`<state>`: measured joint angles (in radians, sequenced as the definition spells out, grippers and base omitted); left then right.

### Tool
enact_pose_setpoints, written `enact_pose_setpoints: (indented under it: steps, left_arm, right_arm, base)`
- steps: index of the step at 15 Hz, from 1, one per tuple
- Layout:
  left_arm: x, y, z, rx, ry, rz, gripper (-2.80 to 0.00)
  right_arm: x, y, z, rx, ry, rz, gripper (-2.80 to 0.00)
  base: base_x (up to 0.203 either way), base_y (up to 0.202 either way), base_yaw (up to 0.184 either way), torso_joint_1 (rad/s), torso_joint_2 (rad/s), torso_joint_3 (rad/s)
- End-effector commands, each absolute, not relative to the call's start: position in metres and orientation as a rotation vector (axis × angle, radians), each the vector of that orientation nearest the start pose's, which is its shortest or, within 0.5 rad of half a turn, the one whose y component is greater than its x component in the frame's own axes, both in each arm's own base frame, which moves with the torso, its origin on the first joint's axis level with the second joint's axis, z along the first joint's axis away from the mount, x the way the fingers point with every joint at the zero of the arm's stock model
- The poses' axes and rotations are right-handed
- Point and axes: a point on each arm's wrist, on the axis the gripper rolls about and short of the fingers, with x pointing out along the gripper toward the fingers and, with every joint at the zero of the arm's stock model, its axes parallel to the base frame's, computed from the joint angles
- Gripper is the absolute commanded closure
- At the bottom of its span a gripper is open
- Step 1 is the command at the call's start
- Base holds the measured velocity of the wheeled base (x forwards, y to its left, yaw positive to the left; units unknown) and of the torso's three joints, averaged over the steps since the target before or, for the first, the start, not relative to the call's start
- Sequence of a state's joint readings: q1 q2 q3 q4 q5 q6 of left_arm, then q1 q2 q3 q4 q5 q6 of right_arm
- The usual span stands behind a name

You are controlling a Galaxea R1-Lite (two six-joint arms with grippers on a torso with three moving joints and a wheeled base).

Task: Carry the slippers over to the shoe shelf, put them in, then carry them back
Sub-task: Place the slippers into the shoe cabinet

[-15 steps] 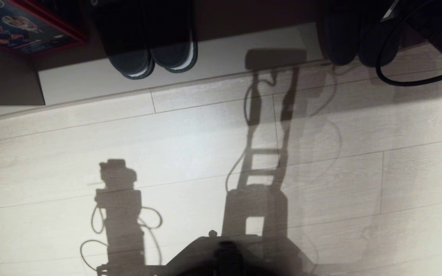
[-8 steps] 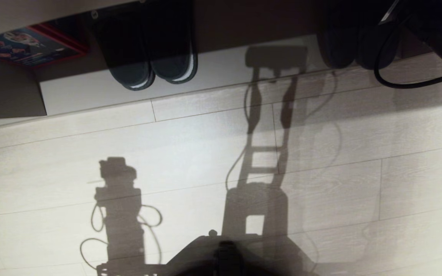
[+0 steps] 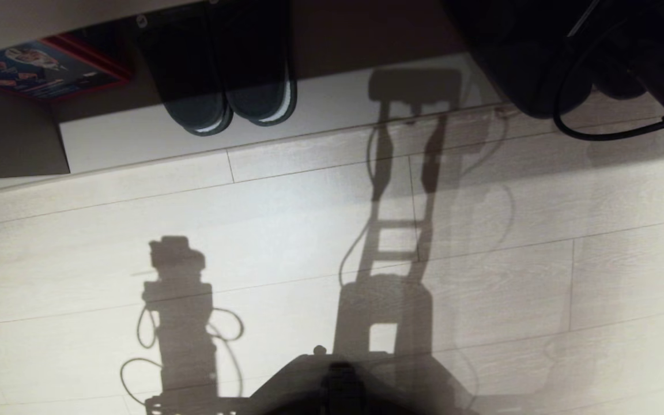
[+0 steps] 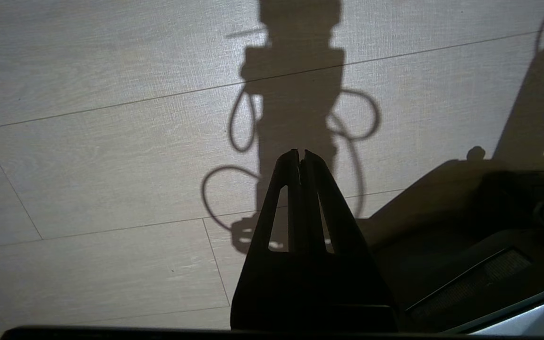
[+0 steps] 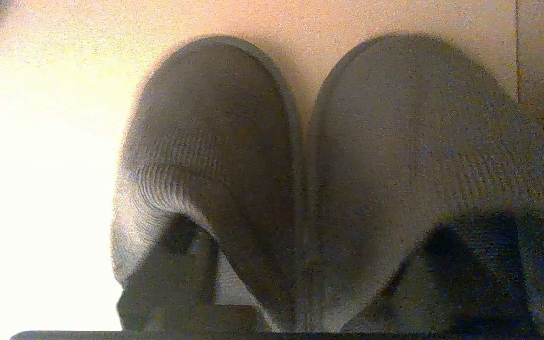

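Beside the shoe shelf edge, right claw straddles the slippers; grip unclear.

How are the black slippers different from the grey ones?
The black slippers show white sole edges; the grey slippers are plain and ribbed. The black slippers sit alone further left; the grey slippers lie at the open right gripper. Both pairs lie side by side.
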<state>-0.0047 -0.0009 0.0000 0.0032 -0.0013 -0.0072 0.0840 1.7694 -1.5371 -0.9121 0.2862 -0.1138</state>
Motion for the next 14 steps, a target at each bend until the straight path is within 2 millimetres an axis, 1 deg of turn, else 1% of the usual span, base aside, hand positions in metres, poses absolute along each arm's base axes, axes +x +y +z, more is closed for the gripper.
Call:
enact_pose_setpoints:
  steps: [1,4,5,7,8,10,14]
  left_arm:
    - [-0.023,0.000,0.075,-0.008,0.003,-0.006,0.00]
    - [-0.023,0.000,0.075,-0.008,0.003,-0.006,0.00]
    - [-0.023,0.000,0.075,-0.008,0.003,-0.006,0.00]
    - [-0.023,0.000,0.075,-0.008,0.003,-0.006,0.00]
    - [-0.023,0.000,0.075,-0.008,0.003,-0.006,0.00]
    - [-0.023,0.000,0.075,-0.008,0.003,-0.006,0.00]
    - [-0.023,0.000,0.075,-0.008,0.003,-0.006,0.00]
  right_arm:
    - [0.325,0.034,0.388,-0.178,-0.693,0.320,-2.80]
    - [0.324,0.034,0.385,-0.178,-0.680,0.319,-2.80]
    - [0.324,0.034,0.378,-0.177,-0.655,0.321,-2.80]
    - [0.323,0.034,0.376,-0.178,-0.648,0.321,-2.80]
    - [0.322,0.034,0.371,-0.178,-0.631,0.323,-2.80]
    - [0.320,0.033,0.354,-0.178,-0.582,0.326,-2.80]
    - [0.311,0.033,0.348,-0.186,-0.563,0.325,-2.80]
  base:
    - [0.000,0.000,0.000,0.000,0.00,0.000]
    - [0.000,0.000,0.000,0.000,0.00,0.000]
    - [0.000,0.000,0.000,0.000,0.00,0.000]
    - [0.000,0.000,0.000,0.000,0.00,0.000]
    - [0.000,0.000,0.000,0.000,0.00,0.000]
    - [0.000,0.000,0.000,0.000,0.00,0.000]
    - [0.000,0.000,0.000,0.000,0.00,0.000]
